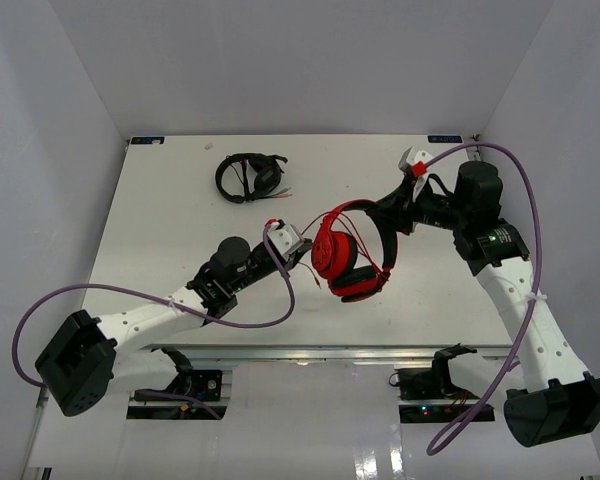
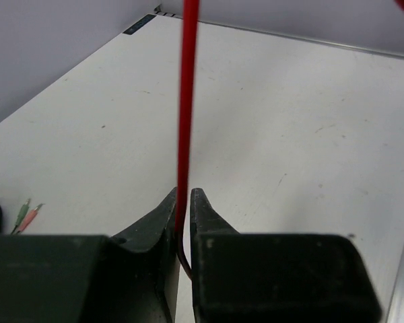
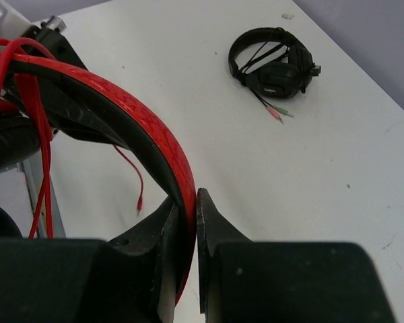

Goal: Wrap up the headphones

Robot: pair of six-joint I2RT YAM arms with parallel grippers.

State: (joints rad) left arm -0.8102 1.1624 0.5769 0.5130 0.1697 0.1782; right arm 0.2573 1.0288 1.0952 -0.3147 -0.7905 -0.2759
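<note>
Right gripper is clamped on the red headband of the headphones, which hang above the table between the two arms. Left gripper is pinched shut on the cable, which runs taut up and out of the wrist view. Risks: the thin cable could slip through the fingers, a hard pull could twist the band out of the right grip, and any slack could let the loose-looking loops on the band drop off.

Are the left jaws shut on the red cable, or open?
Shut: in the left wrist view the left jaws pinch the cable, which runs straight up from between them.
</note>
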